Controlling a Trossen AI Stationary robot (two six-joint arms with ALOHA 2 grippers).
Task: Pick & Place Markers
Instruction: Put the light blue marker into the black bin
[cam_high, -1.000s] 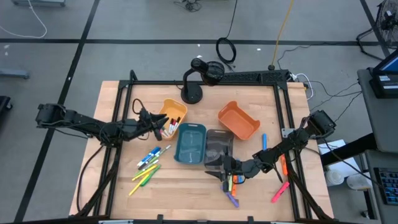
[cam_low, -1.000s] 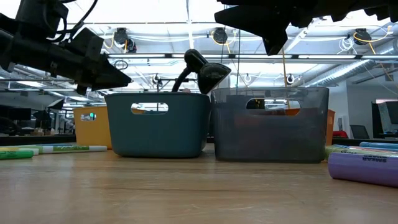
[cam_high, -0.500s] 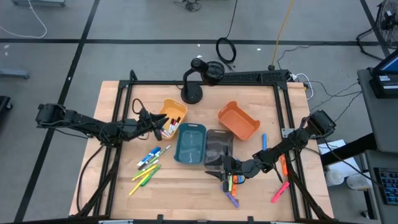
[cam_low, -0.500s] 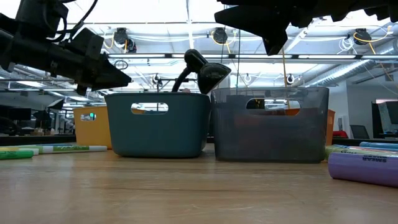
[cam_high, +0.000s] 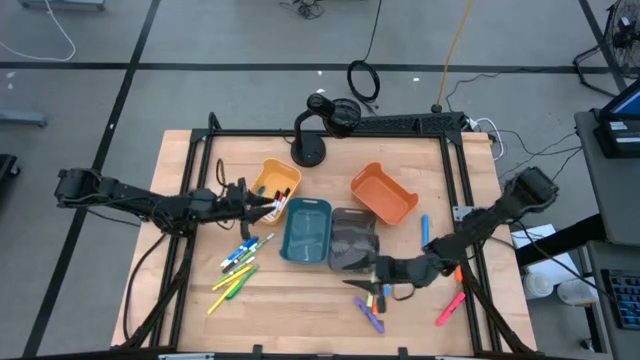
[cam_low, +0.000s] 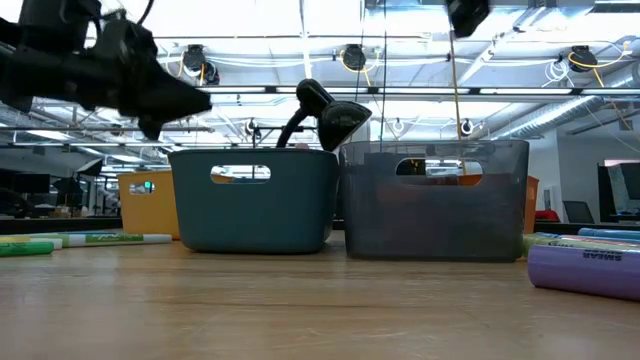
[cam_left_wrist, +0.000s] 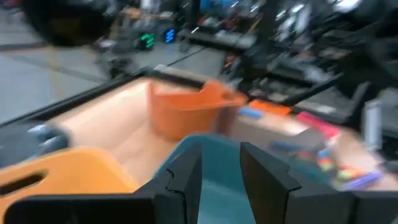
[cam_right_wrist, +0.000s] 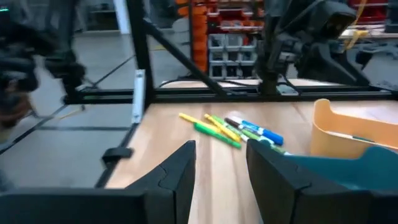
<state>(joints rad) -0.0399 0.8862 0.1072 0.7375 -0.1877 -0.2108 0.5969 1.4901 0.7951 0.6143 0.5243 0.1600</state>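
Yellow bin (cam_high: 262, 176) is the only one where I can see markers: a few red and white ones (cam_high: 279, 197) lie against its near wall. The teal bin (cam_high: 306, 232), the grey bin (cam_high: 350, 240) and the orange bin (cam_high: 383, 192) look empty from above, so I judge the job barely begun.

Most of the markers are on the wooden surface (cam_high: 190, 160). A green, yellow and blue cluster (cam_high: 238, 265) lies on my left side, just to the left of the teal bin. A purple, orange and green heap (cam_high: 373, 300) lies in front of the grey bin. Further to my right there is a blue marker (cam_high: 424, 226), an orange one (cam_high: 456, 268) and a pink one (cam_high: 450, 305).

My left pincer (cam_high: 268, 203) hangs over the near part of the yellow bin. Its fingers (cam_left_wrist: 186, 180) are parted, and through the gap I see only the teal bin, so it carries nothing. My right pincer (cam_high: 372, 283) is raised over the purple, orange and green heap. It too is released and empty, with bare wood showing between its fingers (cam_right_wrist: 180, 174).

The bins stand close together, the teal and grey ones side by side, so their walls crowd any approach to the markers at their feet. A black stand (cam_high: 312, 135) occupies the far edge, clear of my work. The markers in both clusters overlap, so lifting one cleanly may nudge its neighbours.
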